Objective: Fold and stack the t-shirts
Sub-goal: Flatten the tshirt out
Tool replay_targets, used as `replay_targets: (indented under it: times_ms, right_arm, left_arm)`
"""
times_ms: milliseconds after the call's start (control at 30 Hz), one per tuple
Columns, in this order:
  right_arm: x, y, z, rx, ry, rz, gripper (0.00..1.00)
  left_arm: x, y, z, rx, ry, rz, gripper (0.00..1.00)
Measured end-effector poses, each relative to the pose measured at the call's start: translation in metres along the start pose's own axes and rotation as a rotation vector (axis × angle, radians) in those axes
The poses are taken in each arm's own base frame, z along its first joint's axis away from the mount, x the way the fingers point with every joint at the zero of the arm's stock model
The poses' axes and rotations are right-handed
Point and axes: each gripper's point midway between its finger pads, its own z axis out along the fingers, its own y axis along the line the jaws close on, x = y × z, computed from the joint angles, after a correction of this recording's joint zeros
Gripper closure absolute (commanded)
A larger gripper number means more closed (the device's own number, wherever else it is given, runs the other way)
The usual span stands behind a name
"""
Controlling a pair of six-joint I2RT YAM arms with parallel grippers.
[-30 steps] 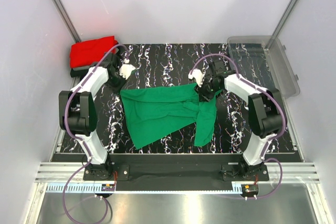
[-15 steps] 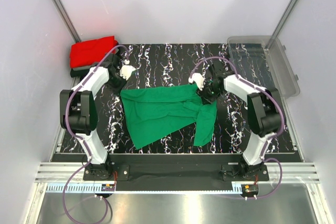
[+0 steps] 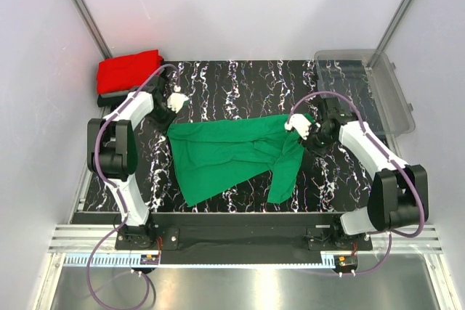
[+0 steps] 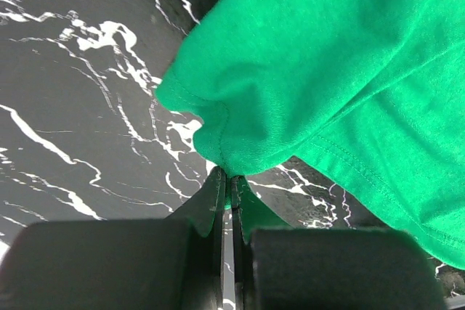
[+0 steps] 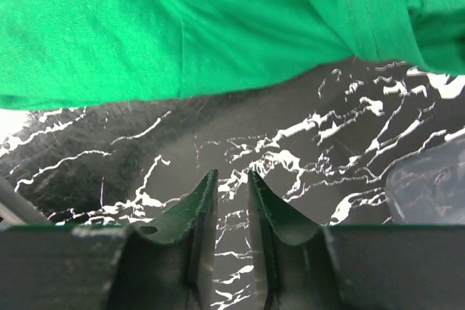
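The green t-shirt [image 3: 225, 154] lies spread and rumpled across the middle of the table, one sleeve trailing toward the near edge. My left gripper [image 3: 174, 103] is at its far left corner and is shut on a pinch of the green fabric [image 4: 327, 70], its jaws [image 4: 231, 177] closed on the hem. My right gripper [image 3: 304, 130] is by the shirt's far right corner. In the right wrist view its jaws [image 5: 231, 174] stand a little apart over bare table, with nothing between them and the green t-shirt [image 5: 218, 27] just ahead. A folded red t-shirt [image 3: 129, 70] rests on a dark one [image 3: 107, 97] at the far left corner.
A clear plastic bin [image 3: 392, 99] sits at the far right of the black marbled table [image 3: 240, 81]; its corner [image 5: 432, 186] shows to the right of my right fingers. White walls enclose the table on three sides.
My right arm has shifted a little to the right near the shirt's far right corner. The shirt's right part shifted right with it. The left gripper stayed about where it was.
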Motion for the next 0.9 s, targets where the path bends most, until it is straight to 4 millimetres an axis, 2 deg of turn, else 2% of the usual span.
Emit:
replay_targets:
  times_ms: [100, 233, 333, 500, 700, 800, 900]
  right_arm:
    - [-0.005, -0.004, -0.005, -0.006, -0.024, 0.02, 0.65]
    - [-0.044, -0.027, -0.007, -0.011, -0.103, 0.017, 0.63]
    - [-0.068, -0.045, 0.003, -0.018, -0.147, 0.017, 0.62]
    - [-0.093, -0.052, 0.033, -0.089, -0.162, 0.032, 0.62]
    - [-0.105, -0.04, 0.073, -0.194, -0.124, 0.034, 0.64]
    - [-0.098, -0.032, 0.083, -0.238, -0.084, 0.05, 0.66]
    - [-0.09, -0.024, 0.083, -0.267, -0.046, 0.061, 0.68]
  left_arm:
    - [-0.005, 0.003, -0.003, -0.009, -0.015, 0.001, 1.0]
    - [-0.007, 0.004, -0.004, -0.011, -0.017, 0.0, 0.99]
    - [-0.007, 0.003, -0.004, -0.01, -0.017, -0.004, 0.99]
    - [-0.007, 0.003, -0.004, -0.01, -0.017, -0.008, 0.99]
    - [-0.007, 0.002, -0.004, -0.009, -0.018, -0.021, 0.99]
    - [-0.007, 0.002, -0.004, -0.009, -0.018, -0.023, 0.99]
    - [-0.007, 0.002, -0.004, -0.009, -0.018, -0.024, 0.99]
